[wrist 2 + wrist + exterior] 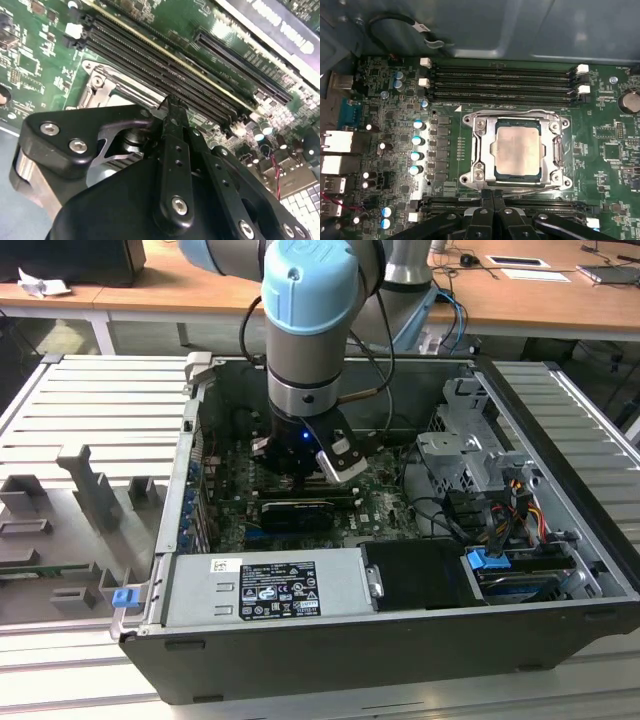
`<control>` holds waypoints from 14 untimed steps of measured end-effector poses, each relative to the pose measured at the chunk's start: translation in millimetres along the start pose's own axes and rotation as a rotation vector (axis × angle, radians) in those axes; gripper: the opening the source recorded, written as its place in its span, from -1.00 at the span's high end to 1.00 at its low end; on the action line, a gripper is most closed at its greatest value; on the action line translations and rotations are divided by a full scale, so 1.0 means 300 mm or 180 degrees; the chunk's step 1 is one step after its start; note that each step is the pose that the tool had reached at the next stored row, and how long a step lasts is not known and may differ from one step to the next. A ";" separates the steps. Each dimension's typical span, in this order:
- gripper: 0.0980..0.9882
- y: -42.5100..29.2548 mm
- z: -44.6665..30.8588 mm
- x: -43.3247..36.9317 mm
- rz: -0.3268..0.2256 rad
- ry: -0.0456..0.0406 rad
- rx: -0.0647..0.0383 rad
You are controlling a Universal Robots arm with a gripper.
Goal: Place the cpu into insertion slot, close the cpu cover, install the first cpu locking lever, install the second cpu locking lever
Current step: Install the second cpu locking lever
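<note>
A: Quick pass. Where's the arm?

B: Exterior view: arm reaches down into the open computer case (pixel 560 570), gripper (pixel 300 475) low over the green motherboard (pixel 385 505), about mid-board. Grey slatted table (pixel 60 400) under the case.

A: Task things?

B: First wrist view has them. The cpu (pixel 518 150), silver-grey top, sits flat in the insertion slot (pixel 517 177). The cpu cover (pixel 555 152) is down around it, the chip showing through the square cut-out. A thin wire lever (pixel 520 112) runs along the cover's far edge, another lever (pixel 520 184) along the near edge, just beside the fingertips.

A: Levers latched?

B: Can't tell. Both lie low along the frame; the hook ends aren't clear.

A: Fingers?

B: Pressed together, no gap visible, in both wrist views. Gripper (pixel 492 197) tips sit right at the near edge of the socket frame, at or just over the near lever. Nothing carried between them. Contact with the lever: can't tell.

A: Second wrist view?

B: Gripper (pixel 172 102) tips end at the socket corner; the cover's metal corner (pixel 97 85) pokes out beside them. Black memory slots (pixel 165 60) run just past the socket.

A: Anything else?

B: Memory slots (pixel 500 80) on the far side of the socket, capacitors (pixel 417 147) in a row beside it.
</note>
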State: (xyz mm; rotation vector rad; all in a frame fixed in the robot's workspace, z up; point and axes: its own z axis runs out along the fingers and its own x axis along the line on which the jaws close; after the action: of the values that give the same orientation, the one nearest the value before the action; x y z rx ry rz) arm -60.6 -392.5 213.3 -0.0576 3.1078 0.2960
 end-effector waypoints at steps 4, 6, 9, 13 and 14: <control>0.97 -0.011 0.013 0.045 0.0002 -0.0004 -0.0106; 0.97 -0.015 0.017 0.064 0.0003 -0.0007 -0.0167; 0.97 -0.019 0.027 0.070 0.0003 -0.0008 -0.0214; 0.97 -0.022 0.040 0.070 0.0005 -0.0010 -0.0274; 0.97 -0.023 0.044 0.071 0.0005 -0.0010 -0.0284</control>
State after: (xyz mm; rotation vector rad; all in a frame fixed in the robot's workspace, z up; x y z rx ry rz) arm -81.3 -397.4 198.5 -0.0561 3.0903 0.4342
